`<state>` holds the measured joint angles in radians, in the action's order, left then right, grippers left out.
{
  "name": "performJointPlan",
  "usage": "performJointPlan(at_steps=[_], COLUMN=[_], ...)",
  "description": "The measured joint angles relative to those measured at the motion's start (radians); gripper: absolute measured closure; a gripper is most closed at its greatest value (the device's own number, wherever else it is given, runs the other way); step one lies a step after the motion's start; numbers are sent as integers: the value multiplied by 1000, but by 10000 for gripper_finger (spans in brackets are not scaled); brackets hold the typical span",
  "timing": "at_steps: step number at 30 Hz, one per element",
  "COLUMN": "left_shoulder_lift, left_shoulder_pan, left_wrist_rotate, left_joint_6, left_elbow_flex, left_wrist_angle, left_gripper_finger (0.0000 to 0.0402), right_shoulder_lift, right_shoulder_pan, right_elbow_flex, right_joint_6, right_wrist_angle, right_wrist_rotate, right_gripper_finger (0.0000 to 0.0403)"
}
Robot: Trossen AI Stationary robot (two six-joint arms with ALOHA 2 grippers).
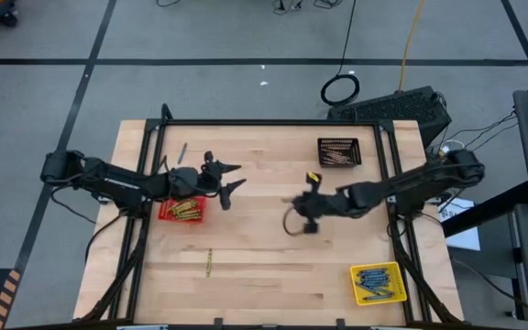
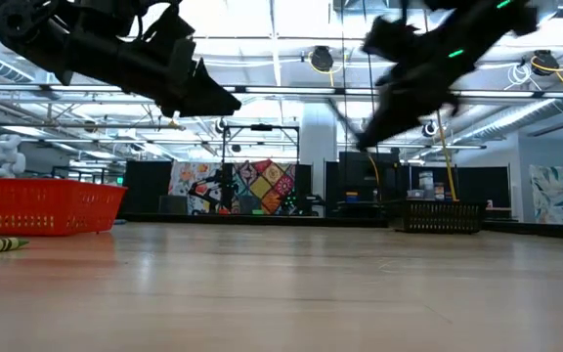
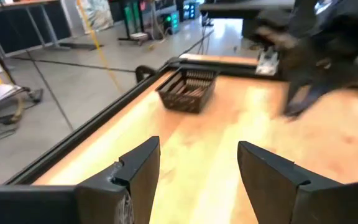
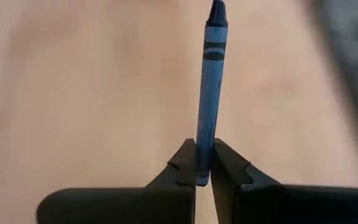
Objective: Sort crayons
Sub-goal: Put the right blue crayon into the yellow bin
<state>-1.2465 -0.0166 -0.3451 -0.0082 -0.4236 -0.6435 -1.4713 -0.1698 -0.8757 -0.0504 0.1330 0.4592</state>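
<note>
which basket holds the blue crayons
The yellow basket at the table's near right corner: its crayons are blue. The red basket holds yellow ones, the black basket brownish ones.

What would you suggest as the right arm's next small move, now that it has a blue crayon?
Probably carry it toward the yellow basket, which already holds blue crayons. The right gripper is shut on the blue crayon above mid-table, and the left gripper, open beside the red basket, is out of the way.

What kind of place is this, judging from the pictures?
Probably a robotics lab or workshop hall: a wooden table on a black frame, cables across the grey floor, and exposed ceiling lights above an open room.
</note>
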Motion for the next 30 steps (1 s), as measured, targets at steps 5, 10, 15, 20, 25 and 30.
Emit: performJointPlan(at_steps=[5,10,15,20,25,30], left_shoulder_lift=[-8,-8,-8,-8,-8,-8], left_shoulder_pan=[-16,-43,-79,-116,-135,-135], left_wrist_rotate=[-12,-13,-14,-14,-14,-13], left_joint_6=[53,76,109,125,126,126], left_elbow_flex=[0,0,0,0,0,0], left_wrist_angle=[-1,-25,-32,-58,-49,-26], left_gripper_finger=[186,185,185,185,185,185], right_shoulder_lift=[101,139,128,126,115,85], right_shoulder_pan=[-136,-331,-526,-691,-810,-874], right_elbow_flex=[0,-17,-103,-114,-114,-114], right_joint_6=[141,453,871,1210,1382,1393], right_wrist_angle=[321,507,620,637,676,746], right_wrist_rotate=[-212,-364,-467,-582,-647,-666], right_gripper_finger=[397,400,400,399,399,390])
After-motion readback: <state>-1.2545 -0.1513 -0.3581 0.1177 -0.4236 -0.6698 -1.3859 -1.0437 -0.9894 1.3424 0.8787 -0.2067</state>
